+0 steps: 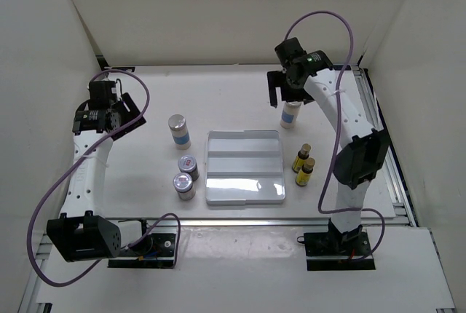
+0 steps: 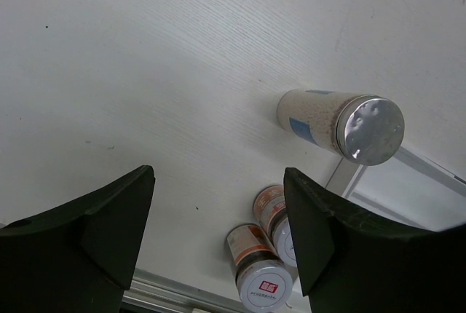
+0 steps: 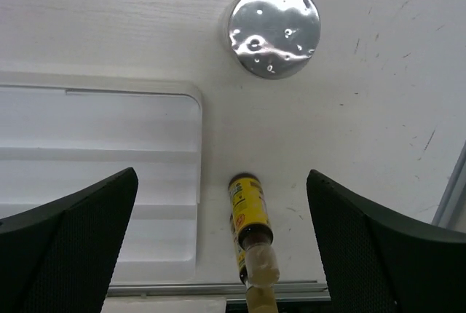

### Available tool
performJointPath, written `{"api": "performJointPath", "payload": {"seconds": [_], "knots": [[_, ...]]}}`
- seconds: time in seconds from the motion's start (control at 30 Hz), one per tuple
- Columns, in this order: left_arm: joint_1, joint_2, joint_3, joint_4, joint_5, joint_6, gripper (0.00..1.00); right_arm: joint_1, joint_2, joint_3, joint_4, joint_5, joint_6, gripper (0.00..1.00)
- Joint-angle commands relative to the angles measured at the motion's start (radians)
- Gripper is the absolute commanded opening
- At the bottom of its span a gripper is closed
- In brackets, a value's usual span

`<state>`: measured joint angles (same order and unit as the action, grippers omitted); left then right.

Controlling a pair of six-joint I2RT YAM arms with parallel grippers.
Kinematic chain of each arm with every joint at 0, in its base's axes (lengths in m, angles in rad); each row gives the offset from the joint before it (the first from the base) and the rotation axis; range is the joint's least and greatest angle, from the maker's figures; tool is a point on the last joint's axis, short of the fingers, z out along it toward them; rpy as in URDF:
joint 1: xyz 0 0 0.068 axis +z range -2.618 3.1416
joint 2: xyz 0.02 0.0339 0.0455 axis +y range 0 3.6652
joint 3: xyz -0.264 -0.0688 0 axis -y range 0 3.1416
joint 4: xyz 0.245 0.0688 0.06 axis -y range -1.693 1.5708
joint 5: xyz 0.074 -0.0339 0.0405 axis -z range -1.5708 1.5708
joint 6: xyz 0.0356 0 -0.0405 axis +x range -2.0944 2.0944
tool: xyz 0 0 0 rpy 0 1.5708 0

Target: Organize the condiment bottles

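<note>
Silver-capped pale blue-banded shaker [image 3: 275, 29], upper centre, stands below the parted right gripper [image 3: 222, 178]; an off-centre descent could topple it. Left gripper [image 2: 218, 175] gapes empty.

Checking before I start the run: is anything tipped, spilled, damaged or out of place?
Nothing stands out. The left shaker, right shaker, jars and yellow bottles all stand upright beside the tray. No spill or damage shows.

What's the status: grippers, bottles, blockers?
Left gripper open, empty. Right gripper open, hovering by right shaker. Left shaker, jars, yellow bottles on table; tray holds nothing. No obstruction seen.
</note>
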<state>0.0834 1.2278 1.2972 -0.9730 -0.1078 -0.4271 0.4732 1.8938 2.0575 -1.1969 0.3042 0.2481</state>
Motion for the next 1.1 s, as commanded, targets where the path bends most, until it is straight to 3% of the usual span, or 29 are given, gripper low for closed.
{"api": "performJointPath", "payload": {"seconds": [0.0, 0.23, 0.63, 0.73, 0.87, 0.9, 1.0, 1.07], "knots": [[0.004, -0.014, 0.037, -0.013, -0.012, -0.006, 0.82, -0.051, 0.05, 0.05, 0.016, -0.054, 0.016, 1.0], [0.004, -0.014, 0.056, -0.044, -0.032, -0.006, 0.85, -0.137, 0.155, 0.082, 0.002, -0.077, 0.048, 1.0], [0.004, -0.005, 0.056, -0.044, -0.021, -0.006, 0.86, -0.191, 0.34, 0.204, 0.034, -0.201, 0.057, 0.85], [0.004, 0.004, 0.056, -0.053, -0.021, -0.006, 0.86, -0.191, 0.349, 0.204, 0.034, -0.214, 0.066, 0.74], [0.004, 0.004, 0.056, -0.053, -0.021, -0.006, 0.87, -0.2, 0.349, 0.204, 0.034, -0.214, 0.066, 0.4], [0.004, 0.004, 0.065, -0.053, -0.021, -0.006, 0.87, -0.2, 0.349, 0.204, 0.025, -0.214, 0.075, 0.27], [0.004, 0.004, 0.065, -0.053, -0.021, -0.006, 0.87, -0.2, 0.28, 0.217, -0.009, -0.131, 0.076, 0.09], [0.004, 0.004, 0.074, -0.053, -0.021, -0.006, 0.87, -0.2, 0.243, 0.227, -0.009, -0.085, 0.076, 0.04]]}}
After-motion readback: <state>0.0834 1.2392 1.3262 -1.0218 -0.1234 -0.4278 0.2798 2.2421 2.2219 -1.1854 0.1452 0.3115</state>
